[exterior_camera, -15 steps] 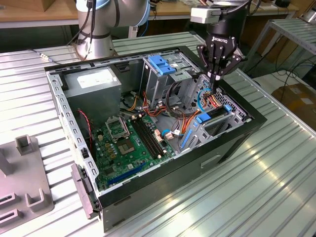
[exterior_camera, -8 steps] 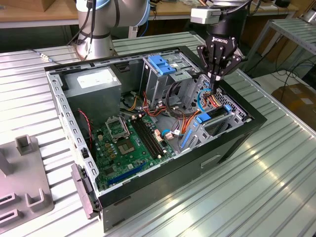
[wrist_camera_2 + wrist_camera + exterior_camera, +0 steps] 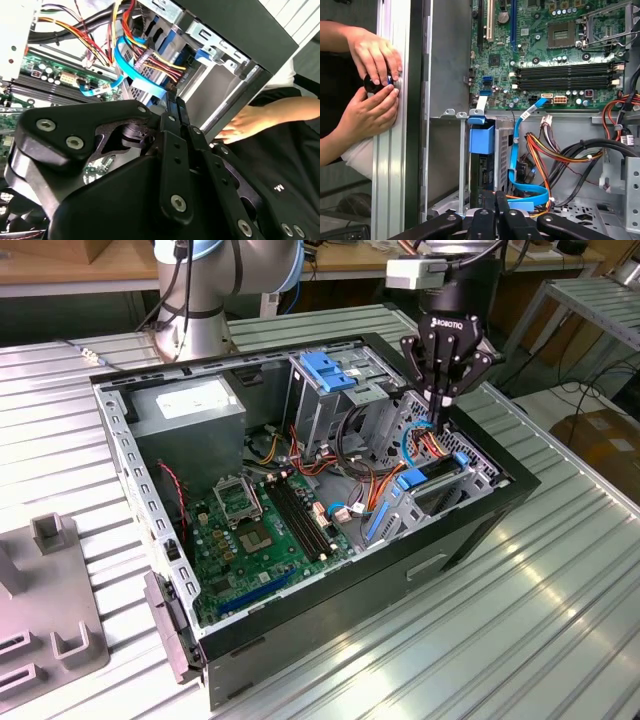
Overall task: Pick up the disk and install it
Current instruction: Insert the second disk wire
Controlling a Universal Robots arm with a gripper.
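Observation:
In the exterior view my gripper [image 3: 443, 412] hangs over the front drive bay of an open computer case [image 3: 330, 610], at that view's right. Its fingers are pressed together, and nothing shows between them in both wrist views [image 3: 173, 102] [image 3: 490, 202]. The disk [image 3: 437, 472] sits edge-up in the bay just below the fingertips, its blue carrier rail showing at both ends. In the first wrist view the disk [image 3: 481, 172] stands in the slot under a blue plastic piece [image 3: 481, 139]. I cannot tell whether the fingertips touch it.
Blue, red, yellow and black cables [image 3: 540, 150] crowd the space beside the bay. The motherboard [image 3: 260, 525] lies deeper in the case, with a grey power supply [image 3: 190, 410] behind it. A person's hands [image 3: 370, 60] grip a black knob on the table rail beside the case.

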